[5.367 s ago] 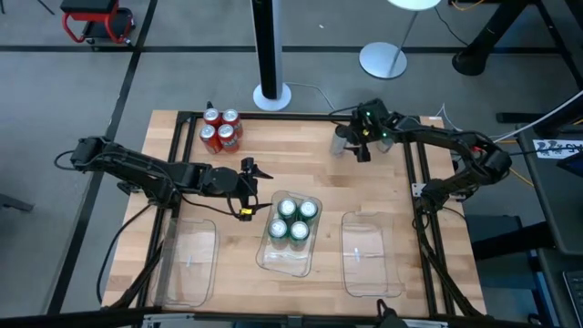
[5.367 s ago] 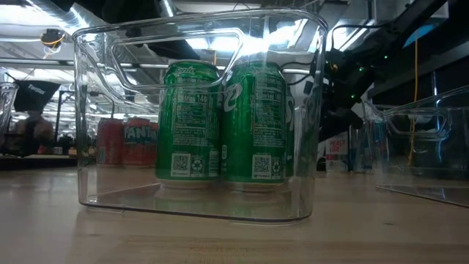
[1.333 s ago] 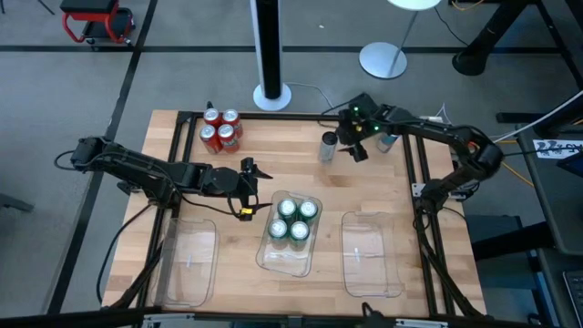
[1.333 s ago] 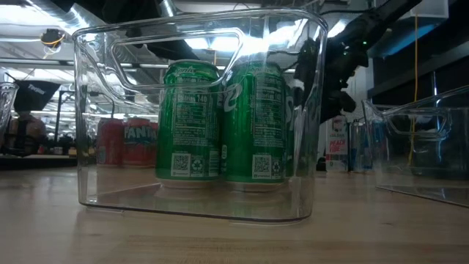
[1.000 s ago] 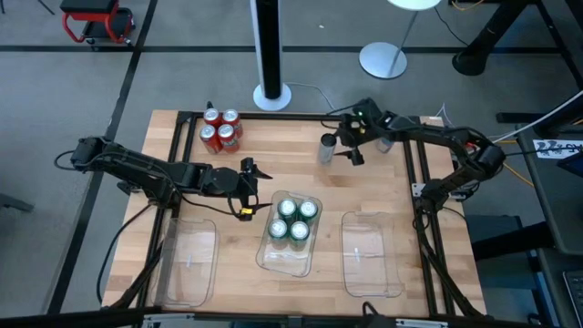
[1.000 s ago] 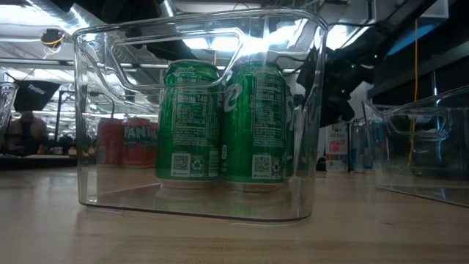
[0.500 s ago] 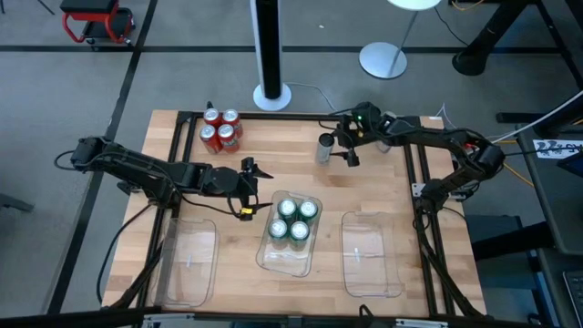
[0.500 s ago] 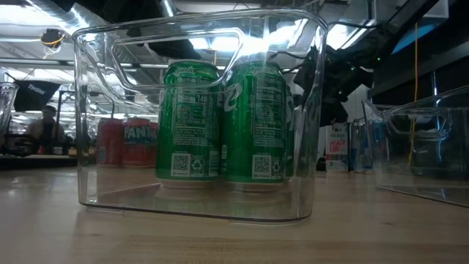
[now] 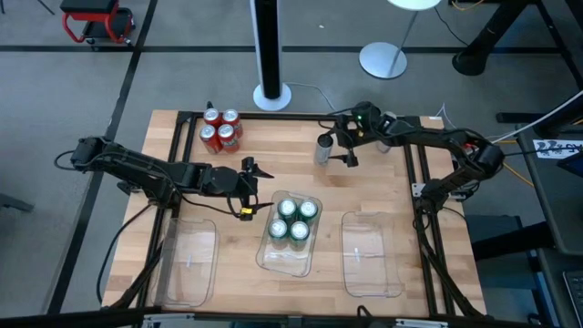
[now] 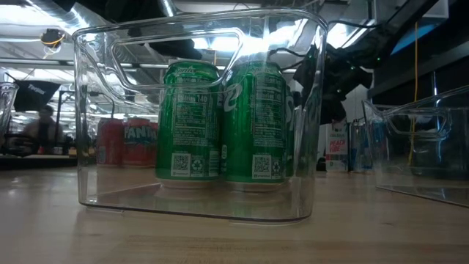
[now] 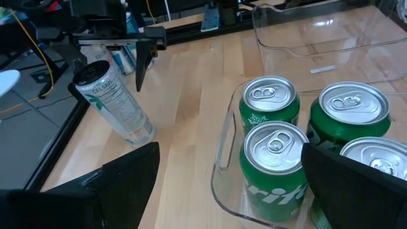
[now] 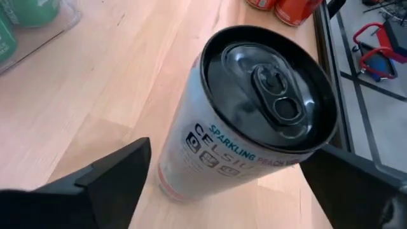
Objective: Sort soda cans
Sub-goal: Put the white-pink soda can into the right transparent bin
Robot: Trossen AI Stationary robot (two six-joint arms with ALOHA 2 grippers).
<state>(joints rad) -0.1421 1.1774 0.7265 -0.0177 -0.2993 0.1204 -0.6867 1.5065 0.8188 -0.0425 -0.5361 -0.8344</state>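
Note:
A silver soda can (image 9: 322, 148) stands upright on its base on the wood at the far middle-right, also seen in the right wrist view (image 12: 254, 121) and the left wrist view (image 11: 113, 100). My right gripper (image 9: 336, 148) (image 12: 227, 149) is open, with a finger on either side of the can and a gap to each. Several green cans (image 9: 293, 220) stand in the middle clear tray (image 9: 284, 261). Several red cans (image 9: 220, 129) stand at the far left. My left gripper (image 9: 250, 191) waits open, left of the middle tray.
Two clear trays stand near the front edge, one at the left (image 9: 189, 260) and one at the right (image 9: 369, 255). More silver cans (image 9: 386, 139) stand by the far right corner, partly under my right arm. Bare wood lies between the red cans and the silver can.
My right gripper has shifted a little toward the table's left edge with the silver can, which now stands on the table.

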